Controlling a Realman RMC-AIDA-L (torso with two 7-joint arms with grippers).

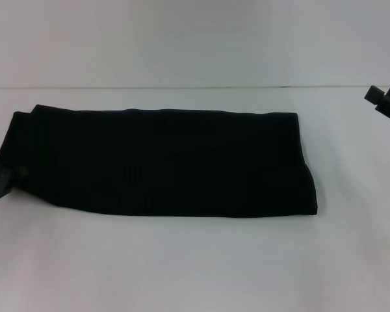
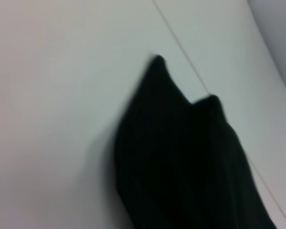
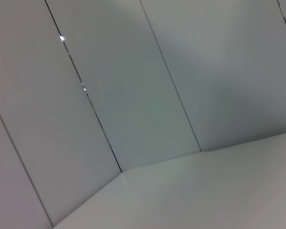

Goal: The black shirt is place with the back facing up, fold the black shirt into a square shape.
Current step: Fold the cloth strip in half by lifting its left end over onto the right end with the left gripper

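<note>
I judge the fold about half done: the shirt (image 1: pixel 162 162) is already a long flat band, so the remaining step is folding one end over the other to make a square. My left gripper (image 1: pixel 0 179) sits at nine o'clock, touching the band's left end; it may be pinching the cloth, but I cannot tell how its fingers stand. My right gripper (image 1: pixel 387 99) hangs well apart at two o'clock, fingers open. The shirt lies across the middle of the white bench (image 1: pixel 195 266), plain black, no print showing, left corners slightly peaked.
</note>
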